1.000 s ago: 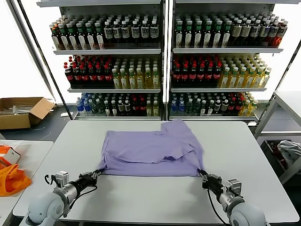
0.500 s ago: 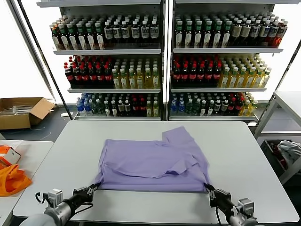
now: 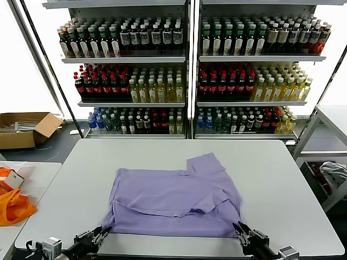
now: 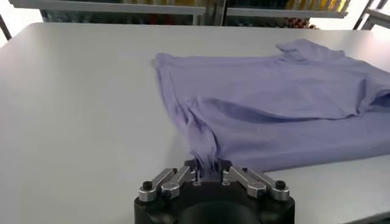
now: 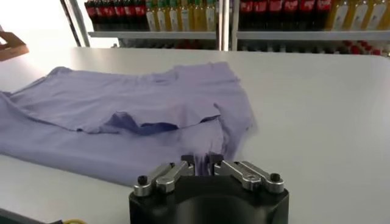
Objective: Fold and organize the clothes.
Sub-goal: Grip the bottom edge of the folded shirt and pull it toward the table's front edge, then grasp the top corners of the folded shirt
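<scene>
One of the clothes, a lavender T-shirt (image 3: 168, 197), lies spread and partly folded on the white table (image 3: 276, 179), with one sleeve toward the back right. At its near left corner sits my left gripper (image 3: 103, 233). In the left wrist view the left gripper (image 4: 207, 165) stands slightly open, with the bunched corner of the T-shirt (image 4: 274, 103) between its fingers. My right gripper (image 3: 240, 228) is at the near right corner. The right wrist view shows the right gripper (image 5: 202, 159) parted the same way, with a strip of the T-shirt (image 5: 122, 103) running into the gap.
Shelves of bottles (image 3: 184, 81) stand behind the table. A cardboard box (image 3: 24, 127) lies on the floor at the left. An orange bag (image 3: 13, 208) rests on a side table there. Another table and a bin with cloth (image 3: 333, 173) are on the right.
Both grippers pulled the shirt's near edge toward the table's front, and the shirt now lies flatter. Their fingers, shut on the corners before, have parted.
</scene>
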Controlling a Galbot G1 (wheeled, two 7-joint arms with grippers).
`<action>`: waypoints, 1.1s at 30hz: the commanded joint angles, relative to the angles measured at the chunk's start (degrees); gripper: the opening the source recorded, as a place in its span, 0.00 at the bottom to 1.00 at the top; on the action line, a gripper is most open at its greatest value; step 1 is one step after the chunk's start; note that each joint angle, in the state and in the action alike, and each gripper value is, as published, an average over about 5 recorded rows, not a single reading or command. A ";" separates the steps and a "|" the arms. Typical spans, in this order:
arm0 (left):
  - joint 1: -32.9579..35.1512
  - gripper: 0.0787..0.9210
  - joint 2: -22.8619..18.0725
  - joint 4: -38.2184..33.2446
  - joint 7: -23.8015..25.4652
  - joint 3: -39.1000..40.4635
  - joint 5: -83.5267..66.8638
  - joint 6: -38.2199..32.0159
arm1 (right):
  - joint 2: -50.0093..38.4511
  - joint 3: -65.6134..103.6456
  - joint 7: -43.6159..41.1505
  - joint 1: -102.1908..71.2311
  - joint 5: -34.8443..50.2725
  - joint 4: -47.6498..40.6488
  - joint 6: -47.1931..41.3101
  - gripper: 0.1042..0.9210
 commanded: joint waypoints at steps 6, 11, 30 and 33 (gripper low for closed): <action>-5.72 0.58 7.80 0.78 -1.73 -7.34 -10.99 -0.32 | -6.26 -0.74 -2.07 27.67 10.37 -12.47 -3.19 0.66; -16.21 0.76 12.52 8.59 2.11 1.58 -14.85 -1.06 | -6.24 -10.65 -14.09 43.38 8.73 -26.69 -4.49 0.82; -58.23 0.88 13.72 40.74 8.02 32.99 -12.43 -3.51 | 5.23 -37.59 -17.58 76.91 5.76 -59.28 -11.79 0.88; -60.93 0.88 12.66 43.02 7.90 35.50 -11.90 -4.08 | 5.89 -39.79 -17.09 77.81 5.69 -61.39 -12.50 0.88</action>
